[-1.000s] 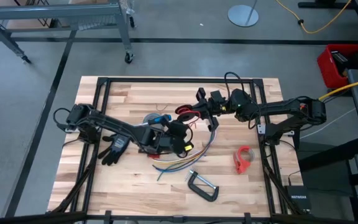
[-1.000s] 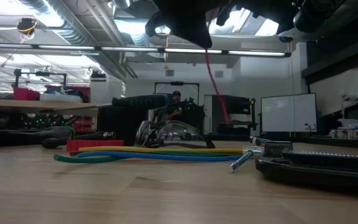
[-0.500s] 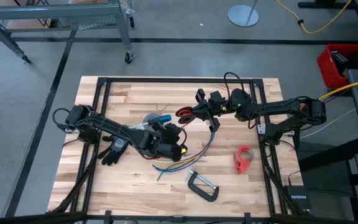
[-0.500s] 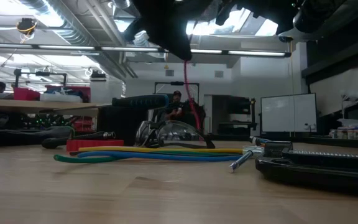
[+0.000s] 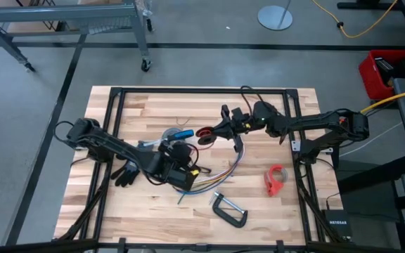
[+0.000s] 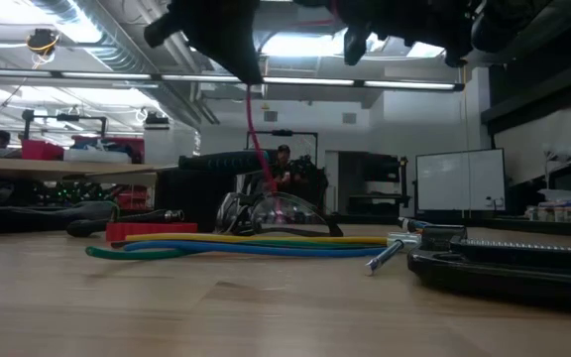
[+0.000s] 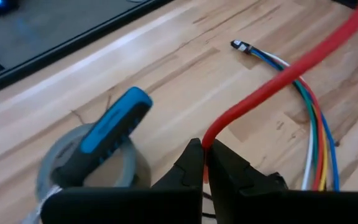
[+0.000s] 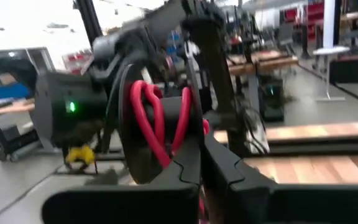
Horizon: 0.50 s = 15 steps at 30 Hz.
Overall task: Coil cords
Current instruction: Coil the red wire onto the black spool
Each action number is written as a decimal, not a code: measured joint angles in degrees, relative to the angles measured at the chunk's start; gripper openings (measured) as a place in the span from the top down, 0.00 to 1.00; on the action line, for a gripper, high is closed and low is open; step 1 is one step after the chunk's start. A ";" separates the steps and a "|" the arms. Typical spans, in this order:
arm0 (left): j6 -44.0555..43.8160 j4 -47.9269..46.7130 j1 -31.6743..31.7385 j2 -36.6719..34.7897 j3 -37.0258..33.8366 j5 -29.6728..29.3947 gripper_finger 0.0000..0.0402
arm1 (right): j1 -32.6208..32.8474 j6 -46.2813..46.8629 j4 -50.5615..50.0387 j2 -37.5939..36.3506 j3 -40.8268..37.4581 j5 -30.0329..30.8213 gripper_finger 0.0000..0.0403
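Red cord (image 7: 272, 87) pinched in left fingers (image 7: 191, 165); black spool's rim in right fingers (image 8: 219, 165).

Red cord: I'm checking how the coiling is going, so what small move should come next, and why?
Probably the left gripper, shut on the red cord, should carry its end back round toward the right gripper to lay another loop. The right gripper pinches the rim of a black spool with red loops already wound, while a straight run between the two remains uncoiled.
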 joint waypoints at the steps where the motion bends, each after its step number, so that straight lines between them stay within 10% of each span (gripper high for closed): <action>1: -0.48 -0.58 -0.11 -0.46 0.00 -0.04 1.00 | 0.00 -0.78 -1.13 0.00 0.00 0.00 0.99; 15: -1.41 -5.59 1.71 -4.81 0.00 -0.17 1.00 | 0.00 -7.14 -14.69 0.00 0.02 3.03 0.99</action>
